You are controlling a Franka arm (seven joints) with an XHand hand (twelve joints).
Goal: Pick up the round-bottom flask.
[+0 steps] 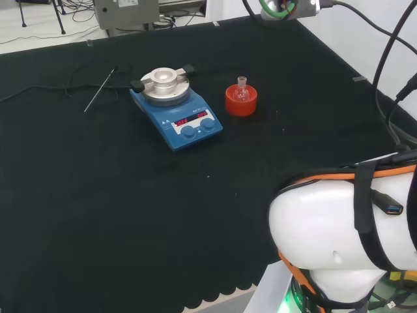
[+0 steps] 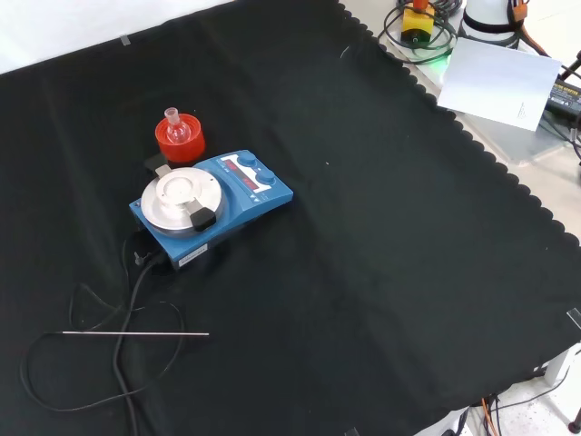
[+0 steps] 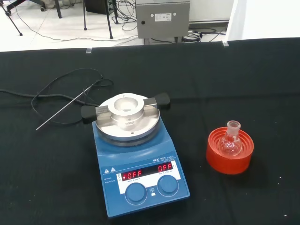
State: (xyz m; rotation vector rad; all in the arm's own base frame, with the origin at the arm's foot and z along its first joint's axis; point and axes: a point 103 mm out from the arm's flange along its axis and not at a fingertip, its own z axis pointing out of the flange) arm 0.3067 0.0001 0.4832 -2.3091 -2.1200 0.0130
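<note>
The worktop's cloth [image 1: 98, 215] is plain black, its near edge scalloped. On it sits a blue hotplate stirrer [image 3: 140, 178] with a silver round top plate, black side knobs, blue dials and red lit digits on a white panel. Beside it a small clear glass round-bottom flask [image 3: 232, 142] rests in a bright red ribbed ring stand [image 3: 229, 152] — a thin silvery metal rod [image 2: 136, 334] and a black cable [image 2: 127, 363] lie nearby.

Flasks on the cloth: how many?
1. A small clear round-bottom flask sits upright in the red ribbed stand, beside the blue hotplate. Clear glassware is hard to spot, but no other shows.
</note>
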